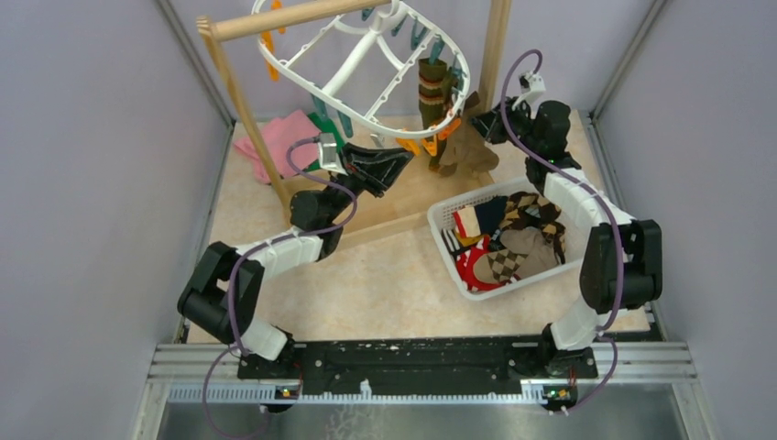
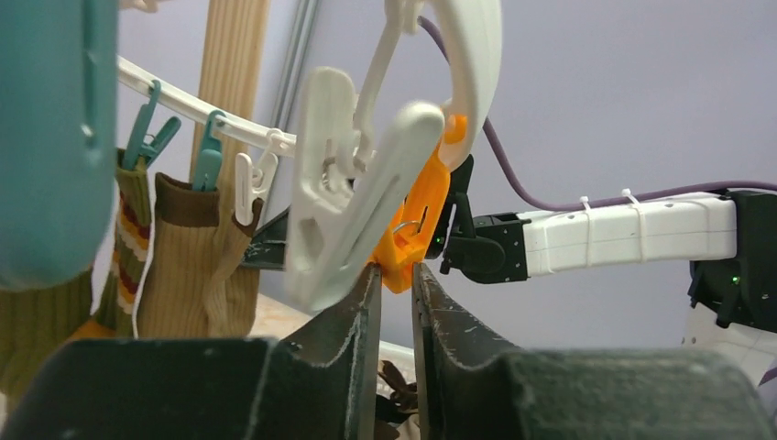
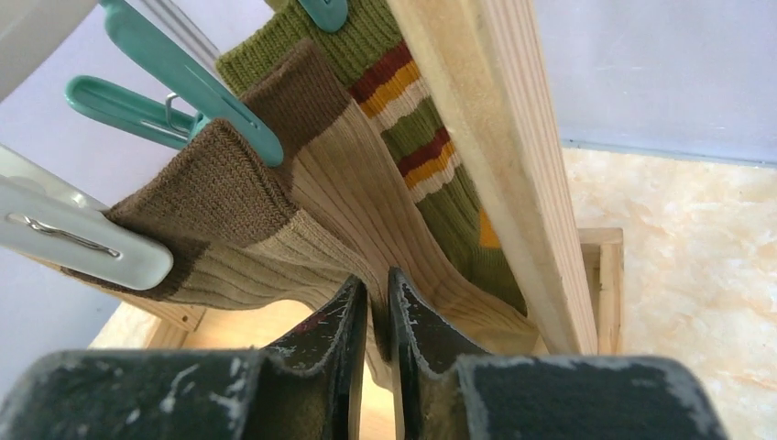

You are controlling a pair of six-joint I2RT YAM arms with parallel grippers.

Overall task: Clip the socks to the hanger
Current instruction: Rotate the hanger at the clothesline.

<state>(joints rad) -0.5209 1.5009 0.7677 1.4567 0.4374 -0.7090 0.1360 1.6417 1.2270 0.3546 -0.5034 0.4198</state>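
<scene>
Lilac walls (image 1: 82, 183), beige mottled tabletop (image 1: 385, 284), even light.

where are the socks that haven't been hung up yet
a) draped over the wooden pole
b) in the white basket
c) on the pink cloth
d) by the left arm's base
b: the loose socks lie piled in the white basket at the right of the top view, apart from the hanger.

Hanger (image 1: 359, 55) rim beyond top edge
</scene>
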